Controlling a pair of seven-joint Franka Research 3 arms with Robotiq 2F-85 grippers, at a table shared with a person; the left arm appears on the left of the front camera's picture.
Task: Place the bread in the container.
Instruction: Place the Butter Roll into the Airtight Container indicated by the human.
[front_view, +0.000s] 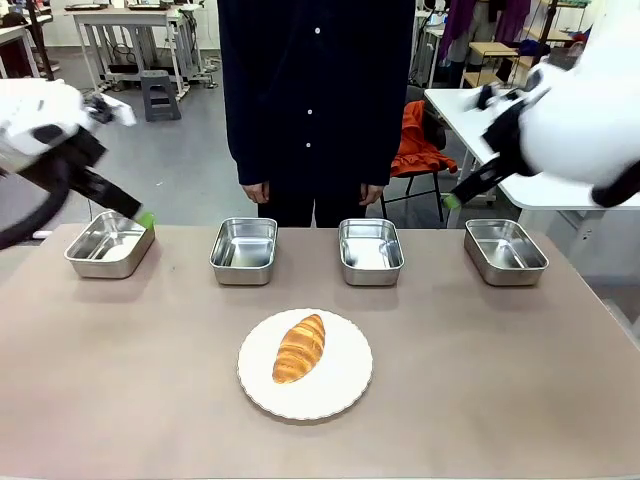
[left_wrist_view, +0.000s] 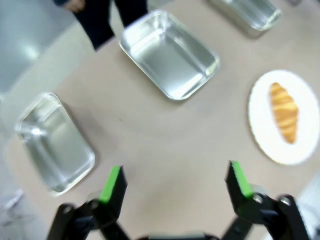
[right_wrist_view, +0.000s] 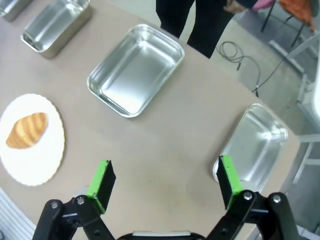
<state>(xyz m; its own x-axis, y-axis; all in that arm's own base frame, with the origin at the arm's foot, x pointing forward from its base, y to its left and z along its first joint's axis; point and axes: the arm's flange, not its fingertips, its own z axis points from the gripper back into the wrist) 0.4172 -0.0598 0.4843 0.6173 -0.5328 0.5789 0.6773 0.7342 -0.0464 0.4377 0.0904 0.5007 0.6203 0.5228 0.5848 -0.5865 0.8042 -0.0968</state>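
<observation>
My left pincer (left_wrist_view: 175, 182), my right pincer (right_wrist_view: 162, 182): both spread wide, empty. Bread (front_view: 299, 348) on white plate (front_view: 345, 390), lower centre of front view, long axis lower-left to upper-right. I hover at side edges by outer trays (front_view: 100, 266); neither arm clearly nearer.

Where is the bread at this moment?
In the front view the bread lies on the round white plate at mid-table, on the robot's side of the row of four steel trays.
</observation>
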